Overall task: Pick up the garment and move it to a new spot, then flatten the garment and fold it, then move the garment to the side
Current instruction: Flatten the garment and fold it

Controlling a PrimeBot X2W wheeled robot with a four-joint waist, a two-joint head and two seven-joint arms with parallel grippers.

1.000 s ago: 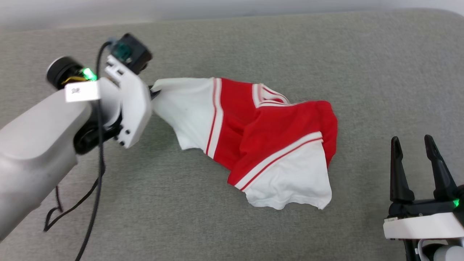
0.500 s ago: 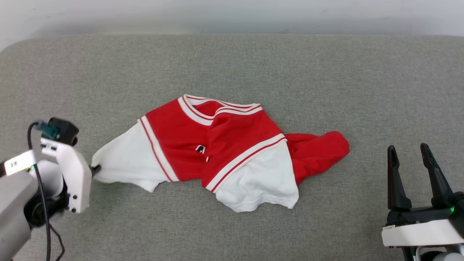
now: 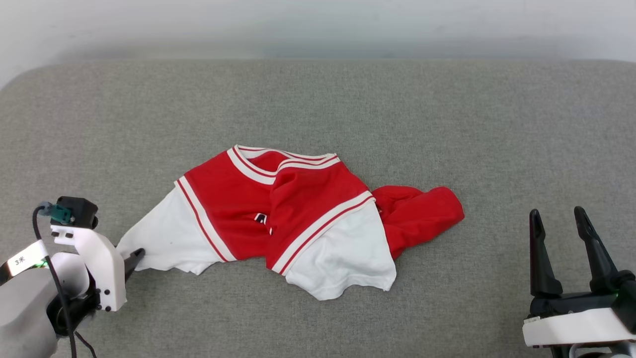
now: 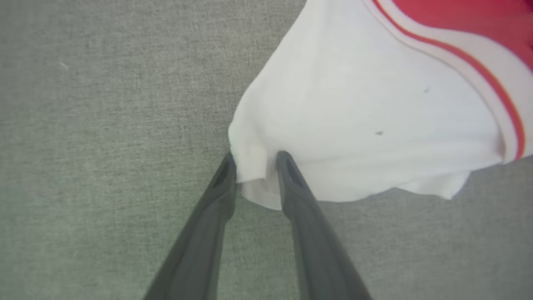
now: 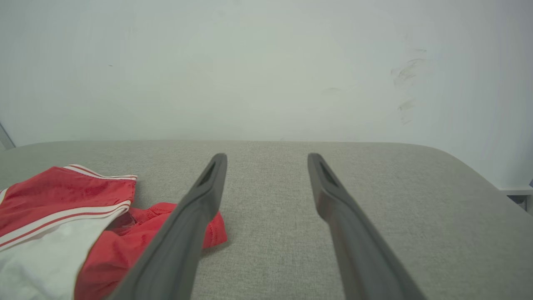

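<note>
The garment point(image 3: 298, 209), a red jersey with white sleeves and striped trim, lies crumpled across the middle of the grey padded surface point(image 3: 447, 109). My left gripper point(image 3: 136, 256) is at the tip of its left white sleeve. In the left wrist view the garment's sleeve hem point(image 4: 354, 116) sits slack between the parted fingers of the left gripper point(image 4: 255, 160). My right gripper point(image 3: 556, 219) stands open at the lower right, apart from the cloth. Between its fingers the right gripper point(image 5: 266, 160) holds nothing, and the garment point(image 5: 62, 200) lies to its left.
A pale wall point(image 5: 266, 62) rises behind the surface's far edge. The surface's rounded right corner point(image 5: 479, 166) drops off near the wall. Bare grey fabric lies on all sides of the jersey.
The head camera has shifted. My left gripper pulled the sleeve toward the near left, and its fingers have now parted. The right gripper has stayed put.
</note>
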